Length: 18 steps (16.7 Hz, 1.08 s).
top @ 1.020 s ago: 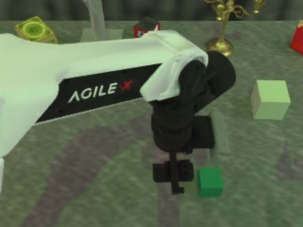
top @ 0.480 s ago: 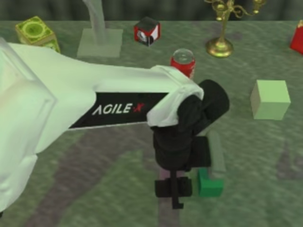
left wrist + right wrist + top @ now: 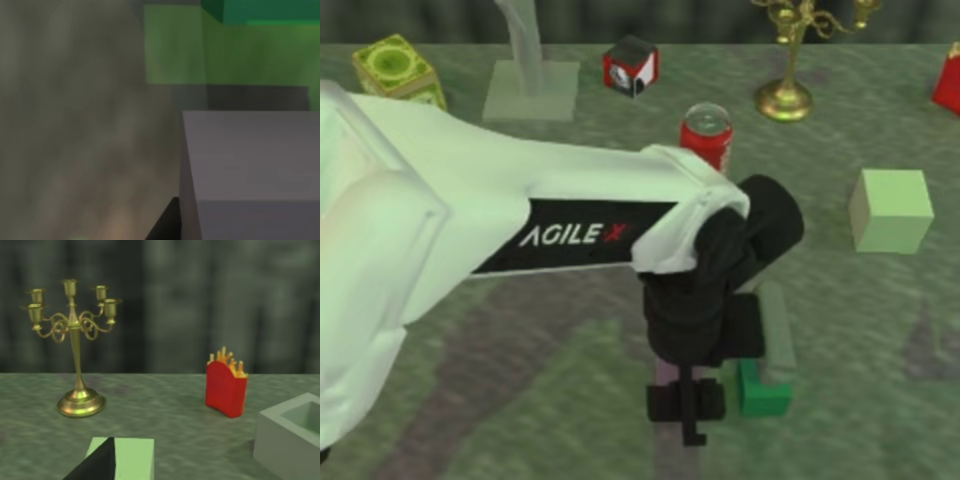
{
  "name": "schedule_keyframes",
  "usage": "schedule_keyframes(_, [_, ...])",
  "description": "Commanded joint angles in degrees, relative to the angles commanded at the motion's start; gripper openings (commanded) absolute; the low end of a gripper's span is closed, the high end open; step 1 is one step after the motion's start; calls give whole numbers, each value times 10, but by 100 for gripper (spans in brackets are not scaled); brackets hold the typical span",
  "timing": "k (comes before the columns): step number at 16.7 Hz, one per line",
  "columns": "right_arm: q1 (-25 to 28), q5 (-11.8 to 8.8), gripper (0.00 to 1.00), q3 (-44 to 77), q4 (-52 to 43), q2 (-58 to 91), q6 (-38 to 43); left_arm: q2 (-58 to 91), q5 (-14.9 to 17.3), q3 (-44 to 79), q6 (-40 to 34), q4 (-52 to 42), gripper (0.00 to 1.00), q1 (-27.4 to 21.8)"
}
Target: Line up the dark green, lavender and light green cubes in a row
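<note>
Two arms share this counter (image 3: pixel 520 400), but only the left one is at work. It reaches in from the top view's left, its white forearm lying across the middle, and its black wrist bends steeply down so that the left gripper (image 3: pixel 687 402) points at the surface near the front edge. Its jaws are set narrow, holding the lavender cube (image 3: pixel 250 170). The wrist camera shows that cube filling the space right in front of it, with a dark finger against one side. From above, the cube is almost wholly hidden under the wrist.

Just beside the gripper, toward the right, sits the dark green cube (image 3: pixel 765 392), partly covered by the black wrist housing. The light green cube (image 3: pixel 891 210) stands well apart, farther back on the right side.

A red can (image 3: pixel 706 135) stands behind the forearm, and a brass candlestick (image 3: pixel 785 60) is near the back edge.

Only a dark sliver of the right gripper (image 3: pixel 95 465) shows in its own wrist view, near the light green cube.
</note>
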Motion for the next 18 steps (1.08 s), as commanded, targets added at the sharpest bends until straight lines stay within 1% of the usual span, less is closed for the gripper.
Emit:
schedule_keyframes(10, [0,0,100,0,0,0,0,0,0,0,0,0,98,0])
schedule_keyframes(11, [0,0,100,0,0,0,0,0,0,0,0,0,100,0])
schedule_keyframes(18, [0,0,100,0,0,0,0,0,0,0,0,0,100,0])
